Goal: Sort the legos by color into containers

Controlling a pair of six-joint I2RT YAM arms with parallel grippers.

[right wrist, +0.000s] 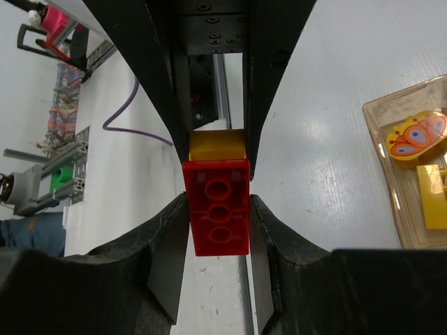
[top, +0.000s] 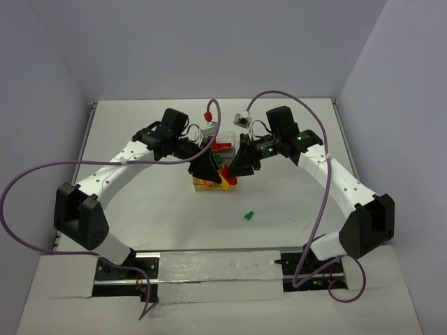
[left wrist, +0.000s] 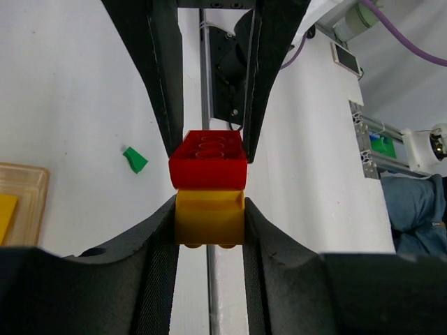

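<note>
A two-coloured lego stack (top: pixel 227 180), a red brick on a yellow brick, hangs between both grippers above the row of containers. My left gripper (left wrist: pixel 209 209) is shut on the yellow brick (left wrist: pixel 209 220). My right gripper (right wrist: pixel 218 209) is shut on the red brick (right wrist: pixel 216 213). In the top view the left gripper (top: pixel 208 167) and right gripper (top: pixel 241 164) meet tip to tip. The clear container (top: pixel 225 136) holds a red lego (top: pixel 222 147). The amber container (top: pixel 202 185) holds yellow pieces (right wrist: pixel 433 199). The middle container is mostly hidden by the grippers.
A loose green lego (top: pixel 247 216) lies on the table in front of the containers and also shows in the left wrist view (left wrist: pixel 135 159). A butterfly-printed piece (right wrist: pixel 417 134) lies in the amber tray (right wrist: pixel 380 160). Both arm bases stand at the near edge.
</note>
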